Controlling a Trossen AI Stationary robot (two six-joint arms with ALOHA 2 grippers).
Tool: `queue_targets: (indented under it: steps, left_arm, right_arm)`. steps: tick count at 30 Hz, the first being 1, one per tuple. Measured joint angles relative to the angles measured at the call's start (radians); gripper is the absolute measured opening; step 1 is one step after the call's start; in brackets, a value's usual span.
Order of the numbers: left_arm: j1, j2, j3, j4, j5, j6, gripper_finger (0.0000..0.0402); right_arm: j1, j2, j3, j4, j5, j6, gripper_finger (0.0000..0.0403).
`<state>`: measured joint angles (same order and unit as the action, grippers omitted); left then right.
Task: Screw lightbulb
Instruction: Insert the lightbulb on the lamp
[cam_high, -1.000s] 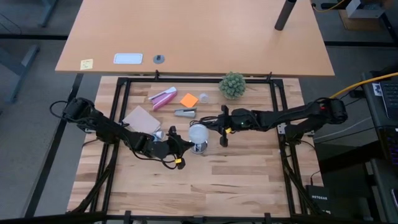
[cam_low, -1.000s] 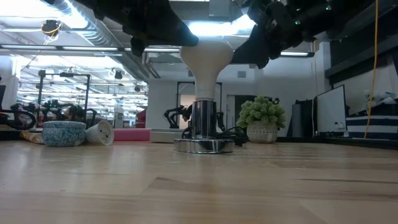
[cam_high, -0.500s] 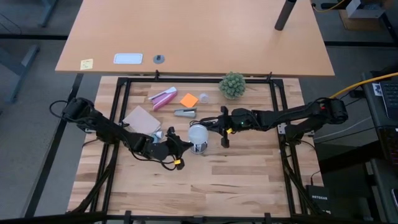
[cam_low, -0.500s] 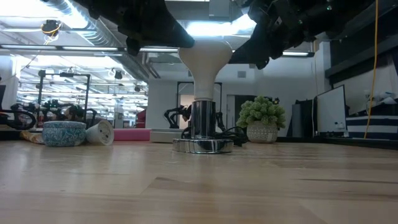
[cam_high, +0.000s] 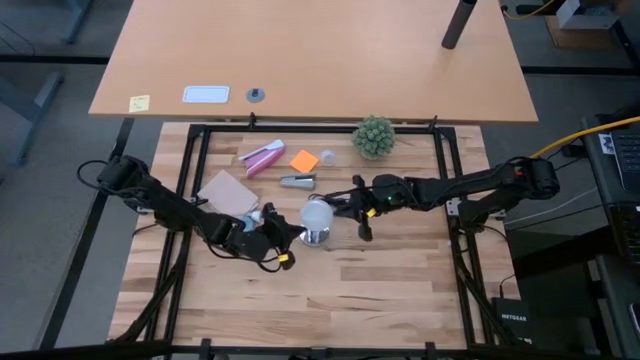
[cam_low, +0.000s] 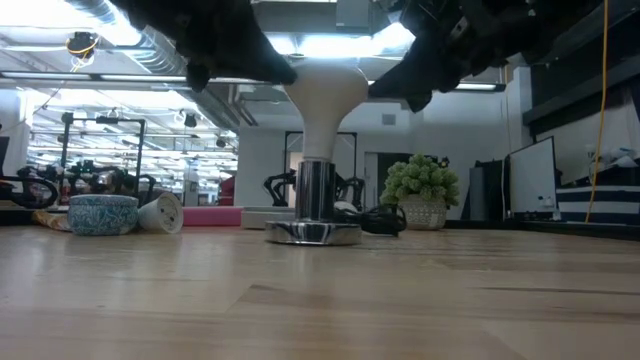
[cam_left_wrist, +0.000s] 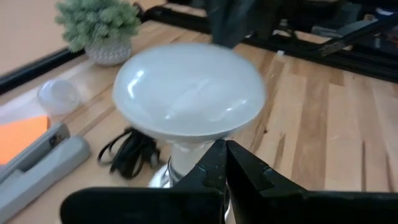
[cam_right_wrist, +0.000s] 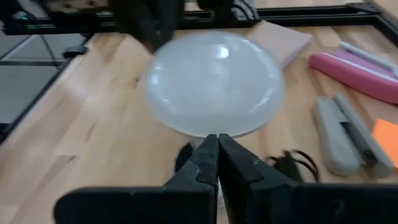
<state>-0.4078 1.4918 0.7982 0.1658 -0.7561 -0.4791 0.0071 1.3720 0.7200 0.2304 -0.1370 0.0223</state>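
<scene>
The white lightbulb (cam_high: 318, 212) stands with its base in the shiny metal socket (cam_low: 314, 203), whose round foot (cam_low: 313, 233) rests on the wooden table. My left gripper (cam_high: 297, 229) is shut and meets the bulb's dome from the table's left. My right gripper (cam_high: 339, 207) is shut too and meets the dome from the right. In the low view the two dark fingertips sit at opposite sides of the lightbulb (cam_low: 322, 95). The bulb's threaded base is hidden inside the socket. My left gripper presses its shut fingertips (cam_left_wrist: 221, 149) against the left side of the dome (cam_left_wrist: 186, 132), well above the neck. The fingers come slanting down from the table's left. My right gripper presses its shut fingertips (cam_right_wrist: 213, 140) against the dome's lower right edge (cam_right_wrist: 214, 129). Its fingers come slanting down from the table's right. The bulb stays seated in the socket between the two tips.
Behind the socket lie a black cord (cam_left_wrist: 130, 152), a grey oblong item (cam_high: 298, 181), an orange note (cam_high: 304, 160), a pink item (cam_high: 262, 157) and a brown card (cam_high: 228, 190). A green plant ball (cam_high: 374, 136) stands far right. Bare wood lies toward the near edge.
The socket with the bulb has slid a little toward the table's left. Both shut grippers have stayed against the dome, turning slightly, and the left one has drawn a little toward the left.
</scene>
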Motion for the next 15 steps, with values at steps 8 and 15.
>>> queue_targets:
  steps: [8, 15]
  left_arm:
    - [0.004, 0.000, 0.000, -0.023, -0.009, -0.038, 0.0001]
    - [0.004, 0.001, 0.000, -0.024, -0.028, -0.040, 0.0001]
  right_arm:
    - [0.001, 0.000, 0.000, 0.012, -0.049, 0.000, 0.0009]
    - [0.000, 0.000, 0.000, 0.012, -0.084, 0.000, 0.0009]
